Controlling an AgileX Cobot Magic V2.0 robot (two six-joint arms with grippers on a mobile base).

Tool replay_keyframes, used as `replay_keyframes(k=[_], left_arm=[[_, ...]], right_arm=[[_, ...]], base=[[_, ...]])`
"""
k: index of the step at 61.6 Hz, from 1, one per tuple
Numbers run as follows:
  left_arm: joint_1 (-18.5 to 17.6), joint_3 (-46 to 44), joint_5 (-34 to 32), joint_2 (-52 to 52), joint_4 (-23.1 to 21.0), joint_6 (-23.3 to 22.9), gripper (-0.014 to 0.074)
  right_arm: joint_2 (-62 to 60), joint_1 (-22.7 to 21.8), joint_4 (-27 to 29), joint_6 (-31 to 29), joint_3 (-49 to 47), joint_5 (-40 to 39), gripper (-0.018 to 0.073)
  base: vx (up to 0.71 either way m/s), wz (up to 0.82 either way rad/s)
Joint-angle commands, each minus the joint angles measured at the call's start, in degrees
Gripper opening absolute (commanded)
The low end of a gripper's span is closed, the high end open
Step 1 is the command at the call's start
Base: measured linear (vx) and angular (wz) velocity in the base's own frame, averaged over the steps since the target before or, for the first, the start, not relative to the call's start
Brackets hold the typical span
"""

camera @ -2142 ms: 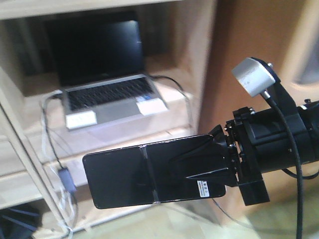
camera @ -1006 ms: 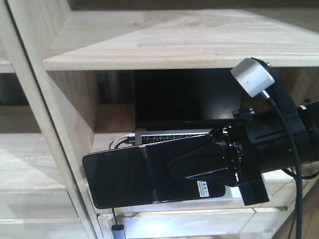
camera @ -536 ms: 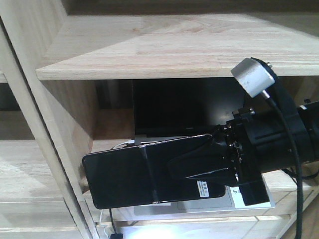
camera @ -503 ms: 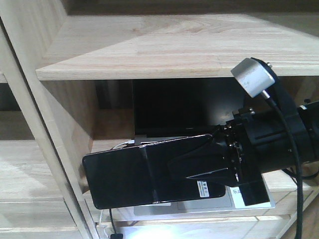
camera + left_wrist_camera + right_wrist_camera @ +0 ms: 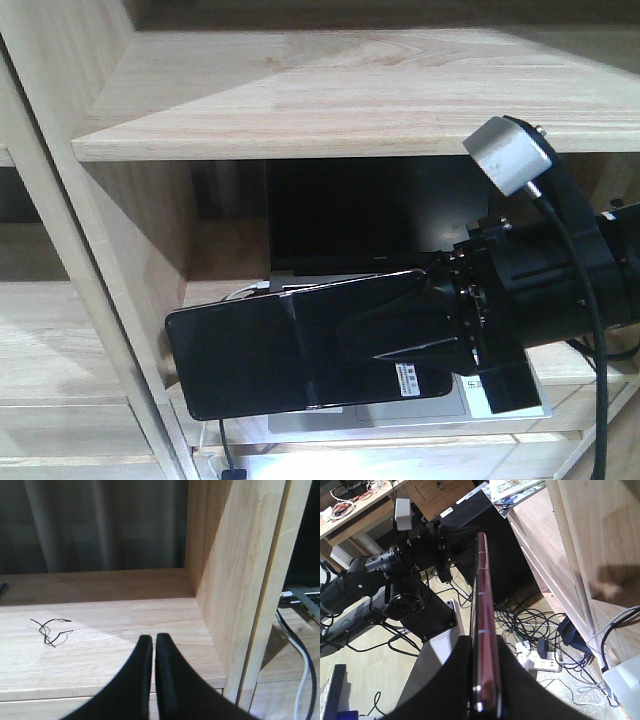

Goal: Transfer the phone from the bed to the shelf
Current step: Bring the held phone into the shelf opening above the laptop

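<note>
Phone (image 5: 250,360) is hanging in mid-air before the shelf (image 5: 330,100), long axis running level along its front, away from the right pincer (image 5: 395,340), which is clamping the stickered end. Left pincer (image 5: 152,647), jaws pressed together and empty, is hovering over a neighbouring board.

In the front view the top board of the shelf (image 5: 300,100) is bright under light from above, the bay below deep in shadow; white glare burns out the bottom centre. The left wrist view is dim at top, with a light pool mid-board and the left claw (image 5: 153,641) blurred. Right wrist view: the phone (image 5: 483,605) edge softens toward the bottom.
</note>
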Motion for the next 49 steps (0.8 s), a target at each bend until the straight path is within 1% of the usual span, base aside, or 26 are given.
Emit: replay_keyframes(k=[1, 49], left_arm=[[-0.18, 0.13, -4.18, -0.39, -0.40, -0.22, 0.0001], [-0.18, 0.13, -4.18, -0.39, -0.40, -0.22, 0.0001]], right_arm=[[-1.46, 0.03, 5.11, -0.46, -1.51, 4.01, -0.0001], [-1.46, 0.03, 5.11, -0.46, -1.51, 4.14, -0.0001]], base=[[0.00, 0.00], [0.00, 0.00]])
